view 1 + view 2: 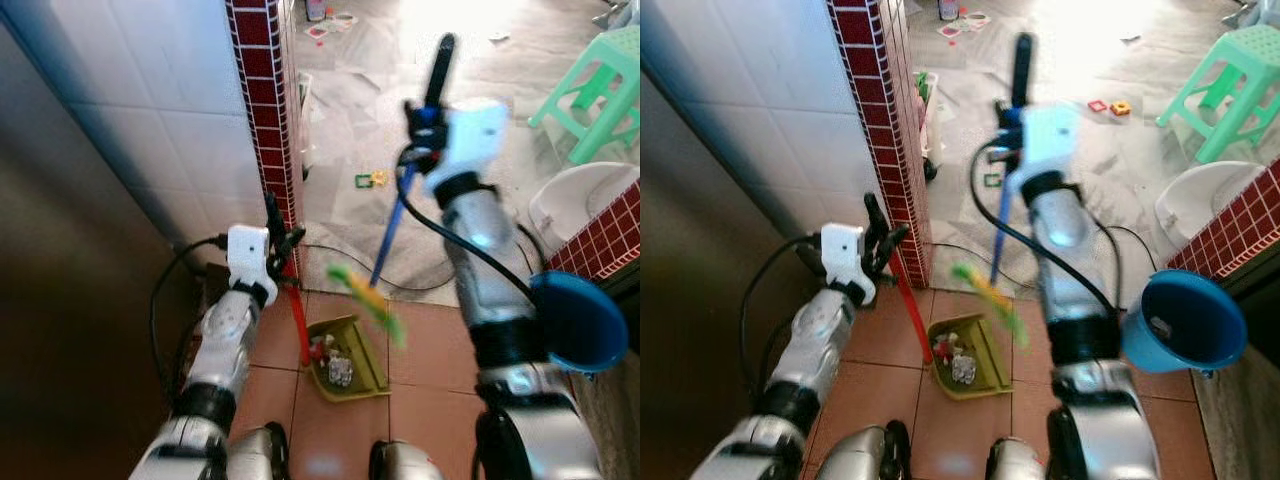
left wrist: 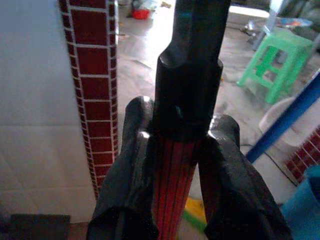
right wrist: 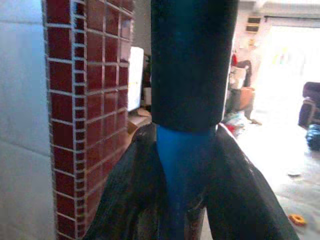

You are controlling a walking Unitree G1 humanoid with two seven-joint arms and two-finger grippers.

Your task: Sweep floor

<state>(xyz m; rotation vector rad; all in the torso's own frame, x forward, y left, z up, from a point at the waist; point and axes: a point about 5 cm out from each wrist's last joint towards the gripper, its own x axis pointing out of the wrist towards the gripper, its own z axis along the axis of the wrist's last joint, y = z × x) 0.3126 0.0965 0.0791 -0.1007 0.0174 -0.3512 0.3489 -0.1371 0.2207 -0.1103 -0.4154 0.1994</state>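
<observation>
Left end effector (image 1: 280, 232) is clamped on the red dustpan handle (image 1: 298, 325); right end effector (image 1: 425, 135) is clamped on the blue broom handle (image 1: 390, 235). Risk: tilting the dustpan (image 1: 352, 362) spills collected debris (image 1: 333, 362).

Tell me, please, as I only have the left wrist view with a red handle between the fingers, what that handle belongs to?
Observer: The red handle runs down to a yellow-green dustpan resting on the tiled floor, and the left gripper is shut on the handle near its top.
Operator: Thank you. Is anything in the pan already?
Observer: Yes, a small heap of litter lies in it.
Operator: And the blue pole at my edge?
Observer: That is the broom handle, clamped by the right gripper; its green bristles are blurred just above the pan.
</observation>
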